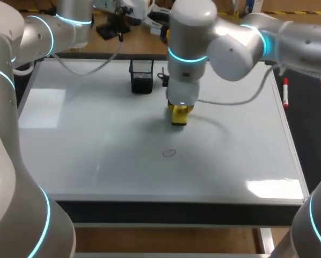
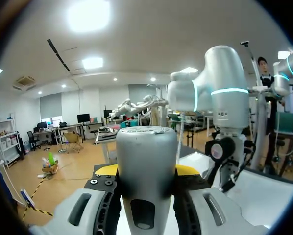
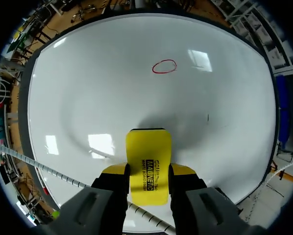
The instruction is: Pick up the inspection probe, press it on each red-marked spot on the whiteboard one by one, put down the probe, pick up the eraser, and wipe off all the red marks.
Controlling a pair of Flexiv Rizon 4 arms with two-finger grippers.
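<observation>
The whiteboard is smooth and glossy. Ceiling lights mirror off it in bright patches ahead of and beside the jaws of the right gripper. Between those jaws the eraser shows a smooth yellow plastic shell with a soft sheen. The yellow finger tips look matt, and the finger bodies behind them look like grey, semi-matt plastic. Between the jaws of the left gripper, the inspection probe has a smooth, silver-grey satin casing — metal or plastic, I cannot tell. The pen holder is matt black wire mesh. The right arm has a smooth, glossy shell.
</observation>
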